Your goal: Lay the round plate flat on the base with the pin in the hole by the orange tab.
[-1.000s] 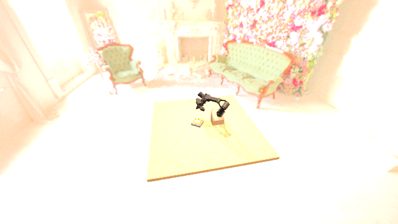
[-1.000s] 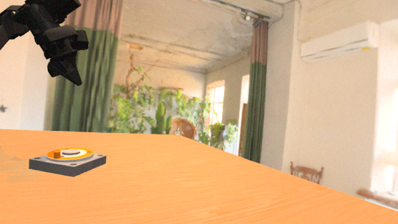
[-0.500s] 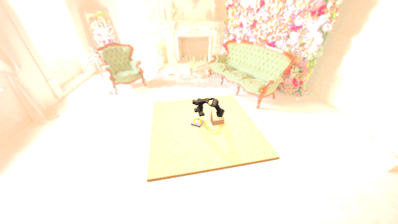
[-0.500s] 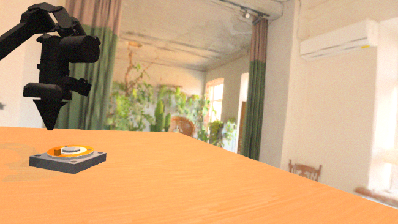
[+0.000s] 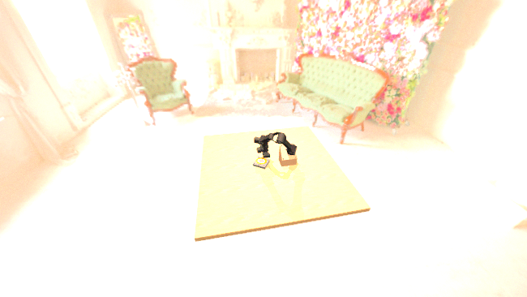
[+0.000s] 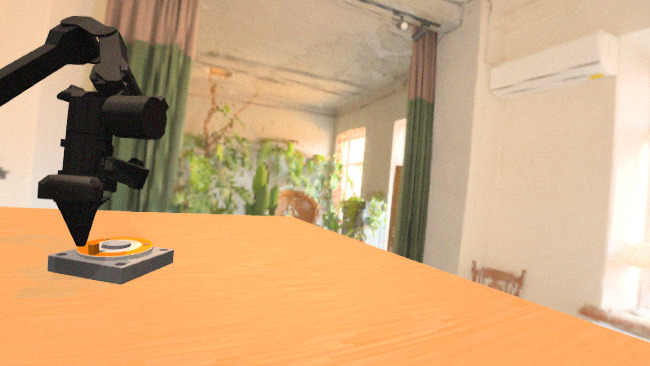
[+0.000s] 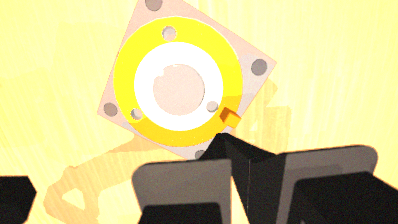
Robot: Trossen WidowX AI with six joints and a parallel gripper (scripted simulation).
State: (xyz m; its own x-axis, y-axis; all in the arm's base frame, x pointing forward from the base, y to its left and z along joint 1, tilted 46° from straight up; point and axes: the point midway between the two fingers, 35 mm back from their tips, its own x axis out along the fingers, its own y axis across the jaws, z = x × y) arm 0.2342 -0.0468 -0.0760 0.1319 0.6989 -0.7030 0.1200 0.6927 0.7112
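The closed gripper, holding nothing, points straight down at the plate edge just beside the orange tab, which stands up from the rim. The raised post fills the plate's middle. Open wooden table surrounds the square base on every side seen. The arm's own mounting block stands near the base

The claw ends just beside the plate's near rim — perhaps touching, too unclear.
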